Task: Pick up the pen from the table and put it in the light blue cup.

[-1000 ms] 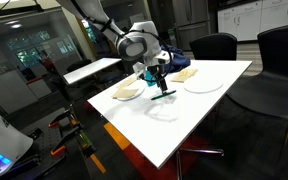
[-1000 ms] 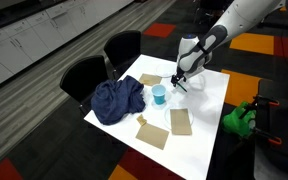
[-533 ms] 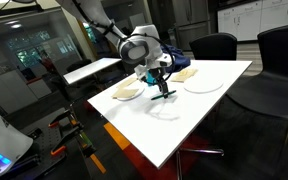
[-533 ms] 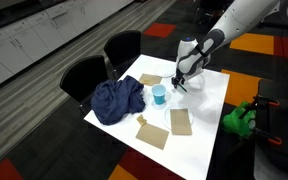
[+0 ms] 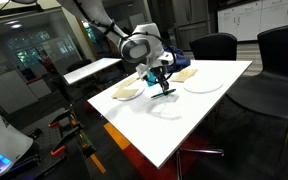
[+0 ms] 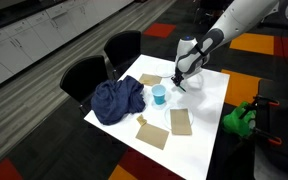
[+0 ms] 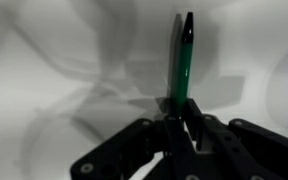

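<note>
The pen (image 7: 183,62) looks like a slim green stick with a dark, tapered black end, and it's easiest to see in the wrist view. The barrel is plain as far as I can tell. If there's a logo or print on it, it's too blurry to read, and in both exterior views the pen is far too small for any text.

The gripper (image 7: 184,125) has its 2 black fingers closing on the pen's middle, and the pen lies flat across the wrist camera's view. In an exterior view the gripper (image 5: 163,80) is just grasping it, with the white table (image 5: 219,100) below the gripper, and the pen (image 5: 167,90) is a dark sliver under the fingers. I can't tell for sure whether its tip touches the tabletop.

In an exterior view the gripper (image 6: 180,83) sits just beside the light blue cup (image 6: 159,95), and the pen isn't in the cup yet. A crumpled dark blue cloth (image 6: 118,100) lies right next to the cup on the far side from the gripper, with 3 tan sheets (image 6: 181,121) around them. None of those show any lettering I can read either.
</note>
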You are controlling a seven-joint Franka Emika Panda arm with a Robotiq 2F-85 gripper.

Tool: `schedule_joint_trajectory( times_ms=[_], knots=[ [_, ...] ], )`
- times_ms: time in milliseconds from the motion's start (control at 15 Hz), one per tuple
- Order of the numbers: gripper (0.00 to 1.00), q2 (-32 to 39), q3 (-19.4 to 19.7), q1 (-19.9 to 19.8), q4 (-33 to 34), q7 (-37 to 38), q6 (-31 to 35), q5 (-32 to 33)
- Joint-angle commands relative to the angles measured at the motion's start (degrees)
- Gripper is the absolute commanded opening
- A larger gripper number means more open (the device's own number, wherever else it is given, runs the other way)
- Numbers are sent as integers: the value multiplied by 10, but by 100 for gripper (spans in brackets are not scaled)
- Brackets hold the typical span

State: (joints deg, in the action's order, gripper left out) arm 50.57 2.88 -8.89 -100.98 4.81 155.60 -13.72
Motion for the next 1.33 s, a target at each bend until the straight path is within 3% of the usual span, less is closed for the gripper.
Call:
schedule_joint_trajectory(
  times_ms=[0,333,1000,1267],
  knots=[
    [4,-8,8,6,3,19,-2,9],
    [4,-63,11,5,-19,25,-30,8],
    [4,-220,19,29,-55,32,-159,35],
    [4,-264,7,30,-57,3,-208,50]
  ],
)
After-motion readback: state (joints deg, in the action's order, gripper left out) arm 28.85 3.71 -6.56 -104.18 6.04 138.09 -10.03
